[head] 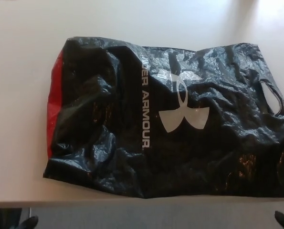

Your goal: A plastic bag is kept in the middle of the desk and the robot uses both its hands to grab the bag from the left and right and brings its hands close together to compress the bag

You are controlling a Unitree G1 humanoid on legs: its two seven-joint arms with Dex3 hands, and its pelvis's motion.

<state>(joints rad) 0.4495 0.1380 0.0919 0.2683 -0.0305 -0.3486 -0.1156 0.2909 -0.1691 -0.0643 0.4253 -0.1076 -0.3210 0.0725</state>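
Hands' point(27, 223) tips at bottom corners, grip unclear; black bag point(170, 119) flat on pale desk point(17, 95).

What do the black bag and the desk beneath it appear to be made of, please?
The bag looks like thin glossy plastic film: it is crinkled, with sharp highlights, a printed white logo and a red side panel. The desk appears a smooth matt pale laminate, though its core cannot be judged.

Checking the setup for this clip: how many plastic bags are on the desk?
1. A single black plastic bag with a red left edge and a white logo lies crumpled across the middle of the desk. Anything under it would be hidden.
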